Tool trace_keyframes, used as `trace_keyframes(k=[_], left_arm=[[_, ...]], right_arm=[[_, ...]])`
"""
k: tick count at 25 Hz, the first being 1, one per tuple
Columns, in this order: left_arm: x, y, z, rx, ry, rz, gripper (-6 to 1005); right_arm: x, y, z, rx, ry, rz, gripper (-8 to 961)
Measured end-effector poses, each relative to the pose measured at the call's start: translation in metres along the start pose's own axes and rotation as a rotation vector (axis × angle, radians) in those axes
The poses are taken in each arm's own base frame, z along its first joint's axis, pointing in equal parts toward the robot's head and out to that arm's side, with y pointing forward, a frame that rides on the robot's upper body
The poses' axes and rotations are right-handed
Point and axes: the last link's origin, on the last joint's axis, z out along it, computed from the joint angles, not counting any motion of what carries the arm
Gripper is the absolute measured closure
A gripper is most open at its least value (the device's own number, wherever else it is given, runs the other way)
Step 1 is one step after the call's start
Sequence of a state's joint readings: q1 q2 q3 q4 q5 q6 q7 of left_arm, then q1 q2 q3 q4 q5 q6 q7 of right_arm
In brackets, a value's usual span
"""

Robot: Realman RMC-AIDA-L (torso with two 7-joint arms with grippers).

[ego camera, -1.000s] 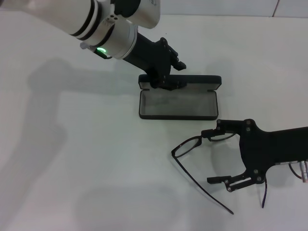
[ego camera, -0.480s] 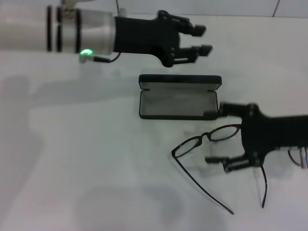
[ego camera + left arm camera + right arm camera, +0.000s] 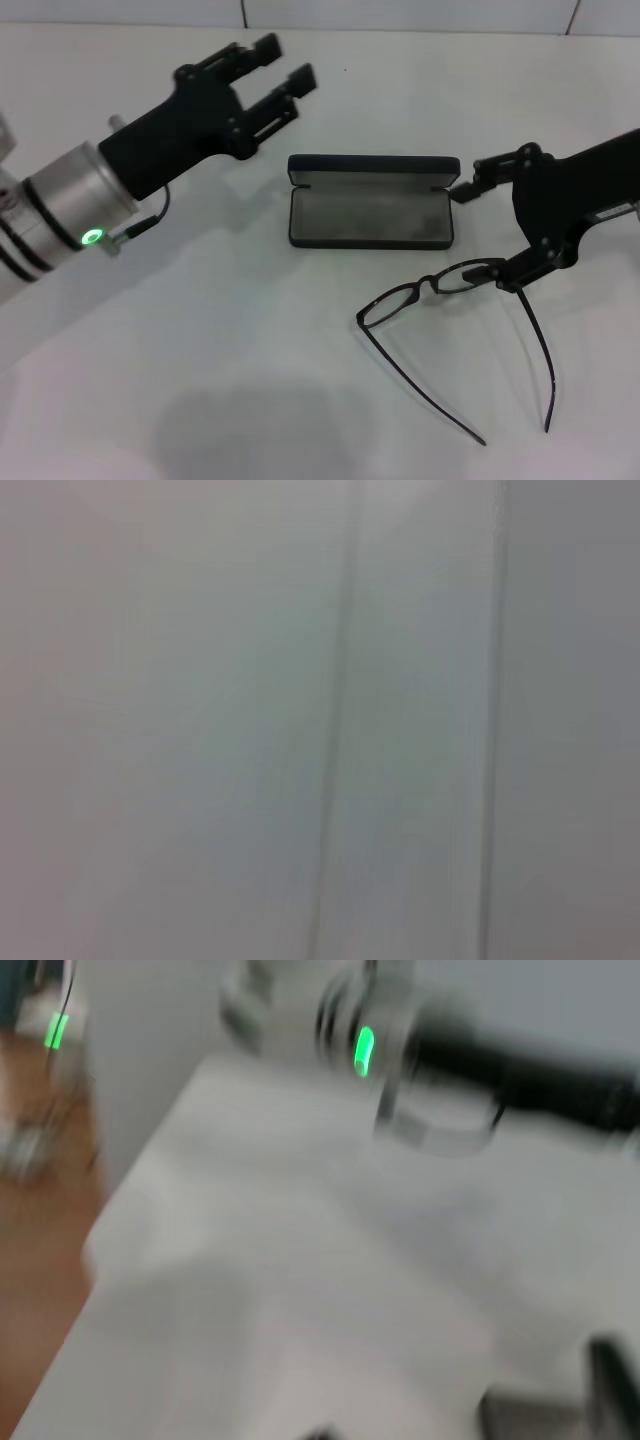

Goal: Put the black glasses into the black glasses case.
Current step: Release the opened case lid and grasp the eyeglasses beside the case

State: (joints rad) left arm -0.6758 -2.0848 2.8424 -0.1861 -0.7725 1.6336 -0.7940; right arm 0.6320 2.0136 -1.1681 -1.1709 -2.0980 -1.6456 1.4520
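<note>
On the white surface (image 3: 200, 380), the black glasses (image 3: 440, 283) lie just in front of the open black glasses case (image 3: 370, 216). The right gripper (image 3: 478, 228), jaws spread, should pinch the frame near its bridge squarely. The left gripper (image 3: 283, 68) hovers, jaws spread.

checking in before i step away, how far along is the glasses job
Done: the case lies open on the table, its lining bare. In hand: the right gripper is open above the right end of the glasses, which rest unfolded in front of the case. The left gripper hovers open, off to the left. Left: grasp the glasses and place them inside.
</note>
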Motion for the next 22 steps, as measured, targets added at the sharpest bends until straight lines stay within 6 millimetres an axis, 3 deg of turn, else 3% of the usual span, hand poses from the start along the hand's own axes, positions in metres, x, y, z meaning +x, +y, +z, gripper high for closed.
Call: trace_keyframes(k=[6,15,22], left_arm=[[-0.008,0.002,-0.020,0.069,0.017,-0.065,447],[-0.009,0.006,-0.014,0.051,0.022,-0.107,425],[-0.010,0.007,-0.013,0.042,0.015,-0.124,426]], right_arm=[[-0.022,-0.010,0.024,-0.128,0.244,-0.085,132],[-0.026,-0.003,0.078,-0.209,0.450,-0.295,192],[-0.026,-0.002,0.097,-0.215,0.504,-0.336,223]])
